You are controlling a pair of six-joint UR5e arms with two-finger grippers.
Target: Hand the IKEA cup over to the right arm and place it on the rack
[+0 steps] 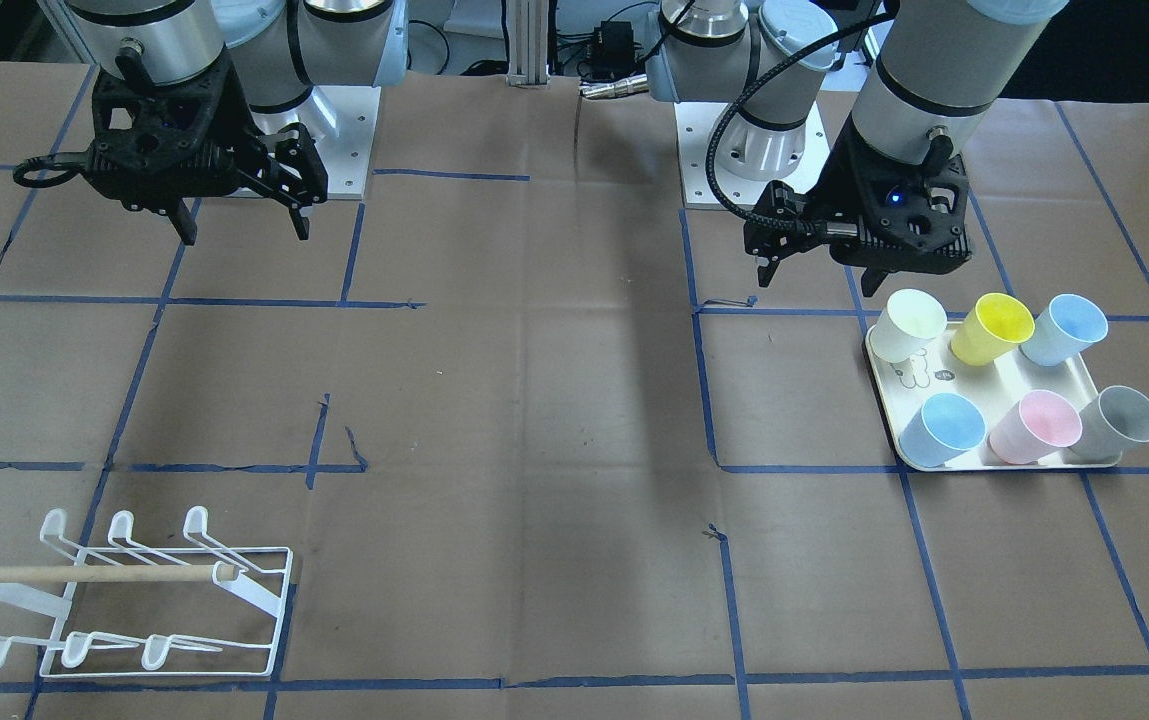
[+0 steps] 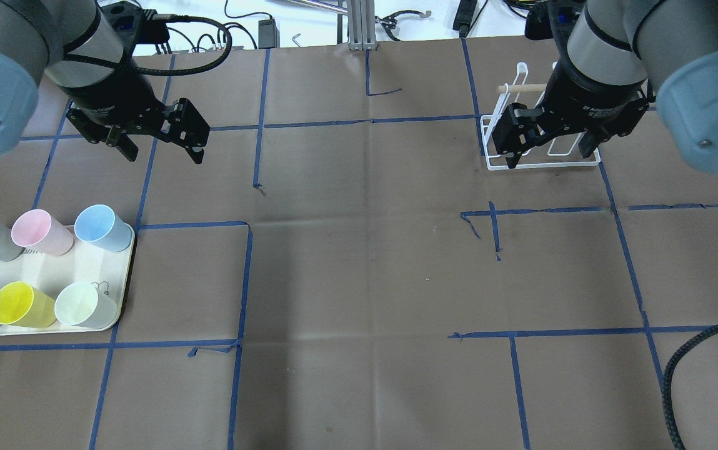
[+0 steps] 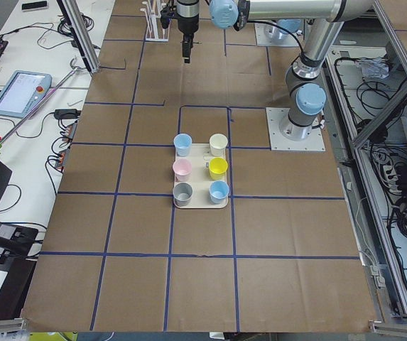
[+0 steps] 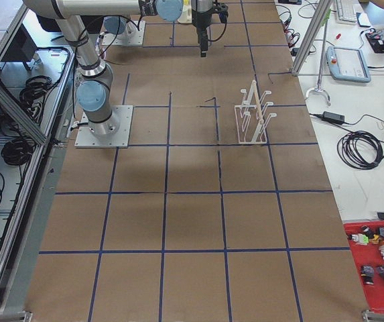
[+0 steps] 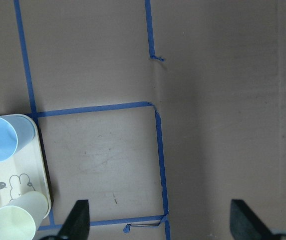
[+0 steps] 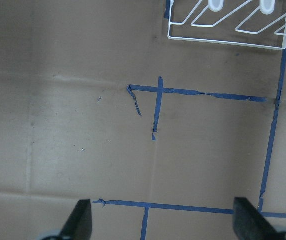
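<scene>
Fingertips (image 5: 79,220) of my left gripper (image 2: 162,150) are hanging nearest, spread wide over brown paper (image 5: 207,100) and holding nothing. My right gripper (image 2: 549,153) is hovering just as wide and empty. Nothing is done yet, I'm judging: six cups (image 1: 1034,425) are sitting on the cream tray (image 1: 984,385), and the rack (image 1: 84,573) is standing bare, well apart. Grasping, handing over and hanging are all waiting. Neighbouring cups are crowding any pick; only blue tape lines (image 1: 704,400) are crossing the paper between.
</scene>
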